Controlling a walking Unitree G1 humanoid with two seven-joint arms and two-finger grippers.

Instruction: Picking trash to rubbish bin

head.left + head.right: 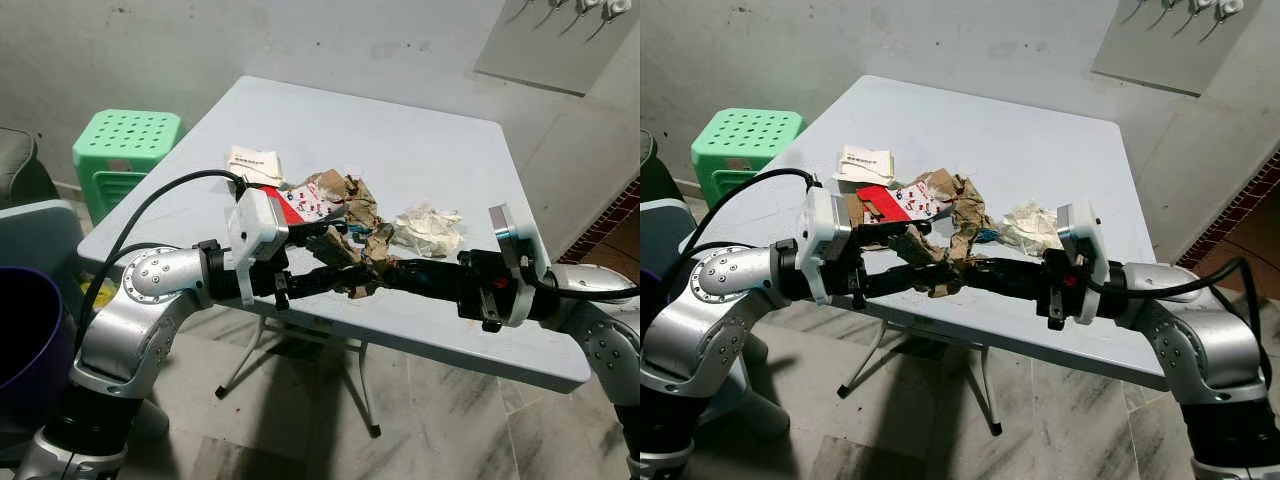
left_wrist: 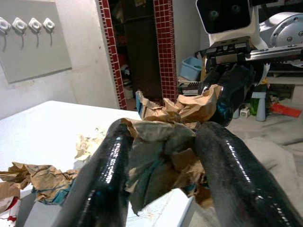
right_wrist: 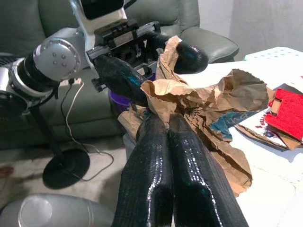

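Note:
A crumpled brown paper (image 1: 358, 215) is held up above the table, between my two grippers. My left gripper (image 1: 345, 278) reaches in from the left and is open around a wad of it, which sits between the two fingers (image 2: 106, 165) in the left wrist view. From the right, my right gripper (image 1: 388, 270) meets the same wad, its fingers (image 3: 161, 142) pressed together with paper pinched at their tips. A red and white carton (image 1: 300, 205), a white card (image 1: 252, 165) and a crumpled white tissue (image 1: 428, 228) lie on the table.
The pale blue folding table (image 1: 400, 130) stands against a wall. A green plastic stool (image 1: 125, 150) is at its left. A purple bin (image 1: 30, 340) sits low at my left side, and a grey sofa (image 3: 203, 38) is behind it.

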